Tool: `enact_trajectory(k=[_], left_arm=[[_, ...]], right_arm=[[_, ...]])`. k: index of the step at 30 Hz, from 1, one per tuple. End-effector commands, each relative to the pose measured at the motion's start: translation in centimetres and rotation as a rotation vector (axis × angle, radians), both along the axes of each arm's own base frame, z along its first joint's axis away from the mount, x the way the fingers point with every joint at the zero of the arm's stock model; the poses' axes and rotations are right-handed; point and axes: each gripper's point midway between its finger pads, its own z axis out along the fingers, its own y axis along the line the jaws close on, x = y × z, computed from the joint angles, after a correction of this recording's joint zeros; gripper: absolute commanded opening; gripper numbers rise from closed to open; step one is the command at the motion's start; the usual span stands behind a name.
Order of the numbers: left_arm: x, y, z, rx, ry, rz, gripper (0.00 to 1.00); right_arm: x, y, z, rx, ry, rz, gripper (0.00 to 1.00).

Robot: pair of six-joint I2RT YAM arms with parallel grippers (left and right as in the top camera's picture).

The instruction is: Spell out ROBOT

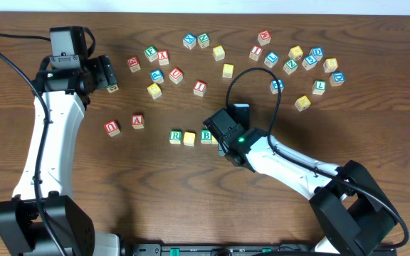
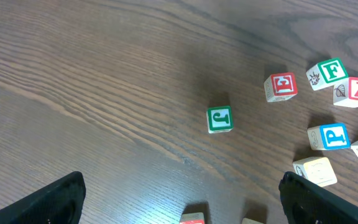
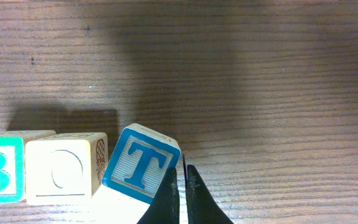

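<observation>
Cubes from overhead: green R cube (image 1: 176, 136), plain yellow cube (image 1: 189, 138) and green B cube (image 1: 206, 136) sit in a row mid-counter (image 1: 376, 128), and my right arm covers the row's right end. On the left wrist camera my left jaws stand wide and empty, with a green J cube (image 2: 219, 119) lying ahead of them. On the right wrist camera my right jaws are pinched together, holding nothing, their tips at the lower right edge of the blue T cube (image 3: 142, 165), which sits skewed against the pale O cube (image 3: 64, 168) beside B.
</observation>
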Motion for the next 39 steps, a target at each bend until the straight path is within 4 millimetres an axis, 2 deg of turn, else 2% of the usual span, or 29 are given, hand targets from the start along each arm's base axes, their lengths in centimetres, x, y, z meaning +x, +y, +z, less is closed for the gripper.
enact_trajectory(k=[1,11,15,21,39], left_arm=[[0.4,0.2,0.5,0.000,-0.016,0.010,0.98],[0.5,0.2,0.6,0.000,-0.023,0.010,0.98],[0.6,0.2,0.6,0.001,-0.023,0.010,0.98],[0.6,0.2,0.6,0.001,-0.023,0.010,0.98],[0.6,0.2,0.6,0.001,-0.024,0.010,0.98]], right_arm=[[0.4,-1.0,0.4,-0.016,-0.020,-0.024,0.01],[1.0,-2.4,0.3,-0.018,-0.015,-0.069,0.01],[1.0,-2.4,0.0,-0.023,-0.010,-0.068,0.01],[1.0,-2.1,-1.8,-0.032,0.018,-0.063,0.01],[1.1,-1.9,-1.8,-0.032,0.011,-0.053,0.01]])
